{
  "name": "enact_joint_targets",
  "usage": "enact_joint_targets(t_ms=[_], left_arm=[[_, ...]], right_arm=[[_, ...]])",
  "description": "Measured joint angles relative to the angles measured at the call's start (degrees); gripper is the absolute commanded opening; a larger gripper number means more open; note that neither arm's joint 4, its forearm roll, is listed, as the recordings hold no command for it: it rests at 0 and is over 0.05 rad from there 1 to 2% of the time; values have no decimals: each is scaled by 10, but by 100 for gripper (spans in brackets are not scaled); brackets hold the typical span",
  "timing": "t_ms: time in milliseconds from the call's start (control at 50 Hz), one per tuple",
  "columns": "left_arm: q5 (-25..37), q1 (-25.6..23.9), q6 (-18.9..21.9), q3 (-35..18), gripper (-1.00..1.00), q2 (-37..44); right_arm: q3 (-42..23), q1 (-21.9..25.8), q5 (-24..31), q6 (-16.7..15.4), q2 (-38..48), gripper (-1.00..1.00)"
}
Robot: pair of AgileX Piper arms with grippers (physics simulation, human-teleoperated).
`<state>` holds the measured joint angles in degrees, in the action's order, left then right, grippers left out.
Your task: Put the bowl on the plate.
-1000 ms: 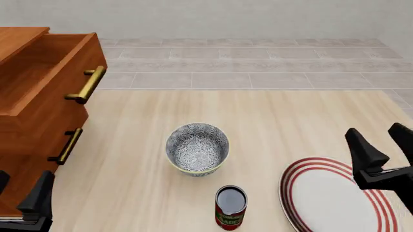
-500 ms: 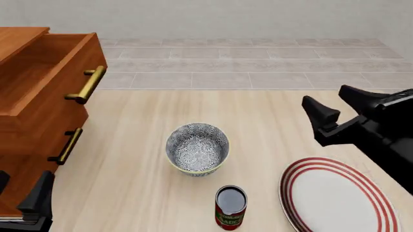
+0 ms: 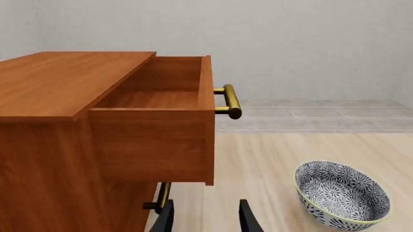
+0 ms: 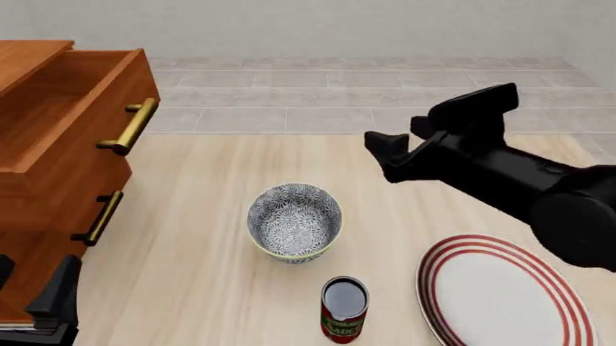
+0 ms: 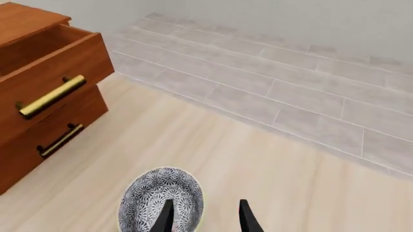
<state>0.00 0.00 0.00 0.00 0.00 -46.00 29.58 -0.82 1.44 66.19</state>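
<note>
The floral blue-grey bowl [image 4: 294, 220] stands upright and empty on the table's middle, and it also shows as the bowl [image 3: 342, 193] and the bowl [image 5: 161, 200] in the wrist views. The red-ringed white plate [image 4: 500, 292] lies at the front right, bare. My right gripper [image 4: 402, 137] hangs open above the table, to the right of and beyond the bowl, holding nothing. In its wrist view one of the fingers [image 5: 166, 217] overlaps the bowl's rim. My left gripper [image 4: 29, 288] rests open at the front left corner, empty.
A red-labelled can [image 4: 344, 308] stands just in front of the bowl, between it and the plate. A wooden dresser [image 4: 58, 166] with its top drawer [image 3: 154, 125] pulled open fills the left side; brass handles stick out toward the bowl.
My right arm has swung up from over the plate, left and away from me, toward the bowl. The left arm, bowl, can and plate have not moved.
</note>
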Motion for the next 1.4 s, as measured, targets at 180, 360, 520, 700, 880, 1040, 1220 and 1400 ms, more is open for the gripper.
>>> enact_joint_targets(t_ms=[180, 360, 520, 700, 880, 1040, 1220, 1400], left_arm=[[0, 0, 0, 0, 100, 0], [0, 0, 0, 0, 100, 0], [0, 0, 0, 0, 100, 0], [0, 0, 0, 0, 100, 0], [0, 0, 0, 0, 100, 0], [0, 0, 0, 0, 100, 0], [0, 0, 0, 0, 100, 0], [0, 0, 0, 0, 100, 0]], right_arm=[[-53, 26, 34, 6, 64, 100], [-94, 34, 71, 8, 119, 100], [-122, 39, 97, 17, 159, 100], [-157, 29, 127, 6, 207, 100], [-180, 28, 148, 1, 246, 100], [-195, 30, 158, 1, 276, 100], [-207, 30, 161, 2, 306, 100], [-215, 26, 159, 2, 330, 100]])
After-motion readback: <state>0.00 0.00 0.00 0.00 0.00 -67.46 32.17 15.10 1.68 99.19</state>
